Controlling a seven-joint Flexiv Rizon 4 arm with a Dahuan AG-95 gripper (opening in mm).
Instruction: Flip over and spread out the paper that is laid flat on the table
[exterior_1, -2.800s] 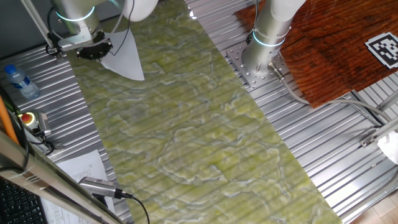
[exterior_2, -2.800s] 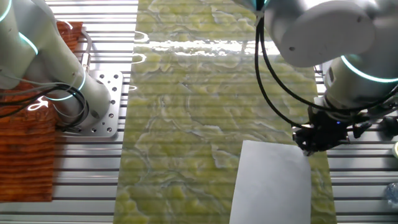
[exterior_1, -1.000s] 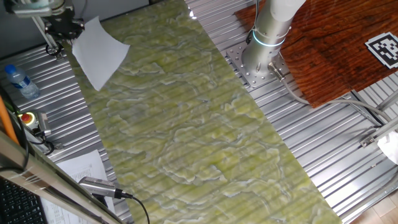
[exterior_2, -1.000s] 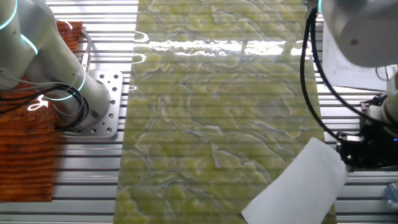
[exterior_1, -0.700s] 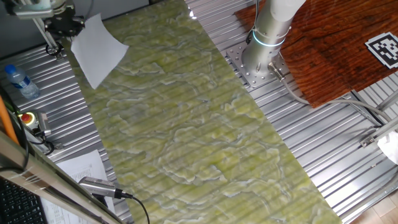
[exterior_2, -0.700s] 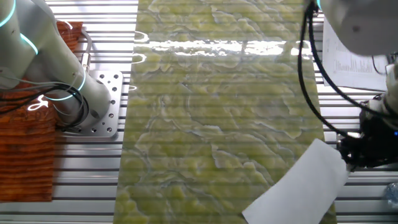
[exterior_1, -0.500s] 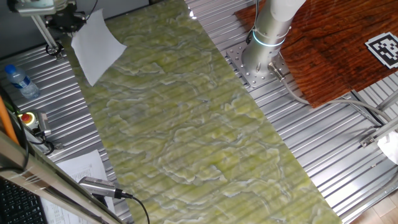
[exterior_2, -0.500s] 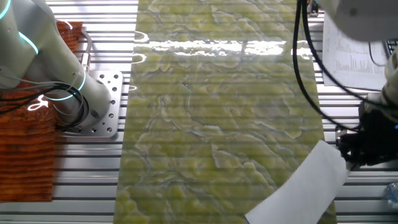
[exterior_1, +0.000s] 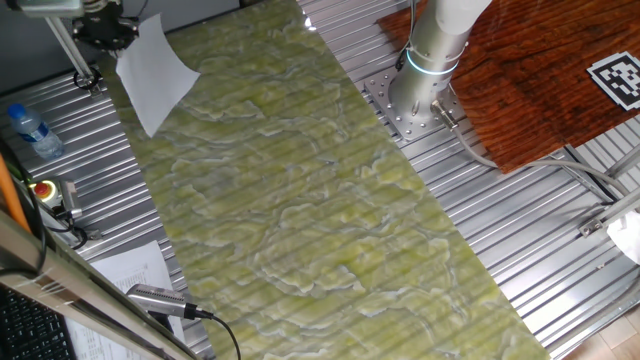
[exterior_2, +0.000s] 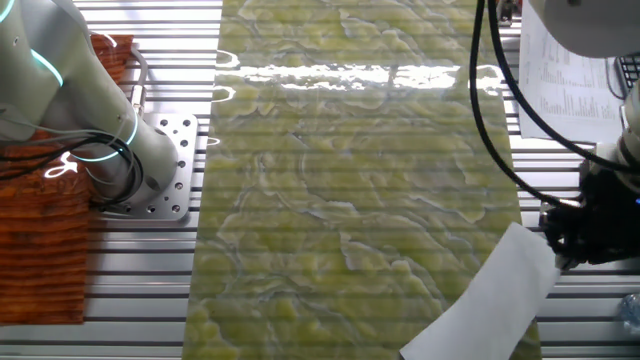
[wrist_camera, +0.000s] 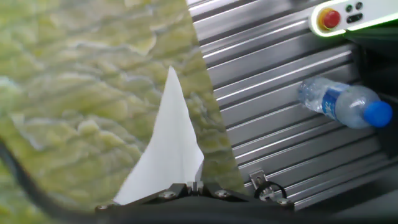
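The plain white paper (exterior_1: 152, 72) hangs lifted by one corner above the far left end of the green-yellow marbled table (exterior_1: 300, 190). It also shows in the other fixed view (exterior_2: 485, 300) and in the hand view (wrist_camera: 171, 149), where it hangs down from the jaws, which are closed together. My gripper (exterior_1: 108, 30) is shut on the paper's upper corner, beside the table's edge; it appears as a black hand in the other fixed view (exterior_2: 560, 250) and at the bottom of the hand view (wrist_camera: 194, 186).
A water bottle (wrist_camera: 345, 104) lies on the ribbed metal surface (exterior_1: 50, 110) beside the table. A red button box (wrist_camera: 339, 17) sits beyond it. A printed sheet (exterior_2: 570, 90) lies on the metal. A second arm's base (exterior_1: 425, 75) stands at the table's other side.
My gripper has risen and drawn sideways off the table's edge with the paper's corner in it. The sheet, already lifted a second ago, still hangs lifted.
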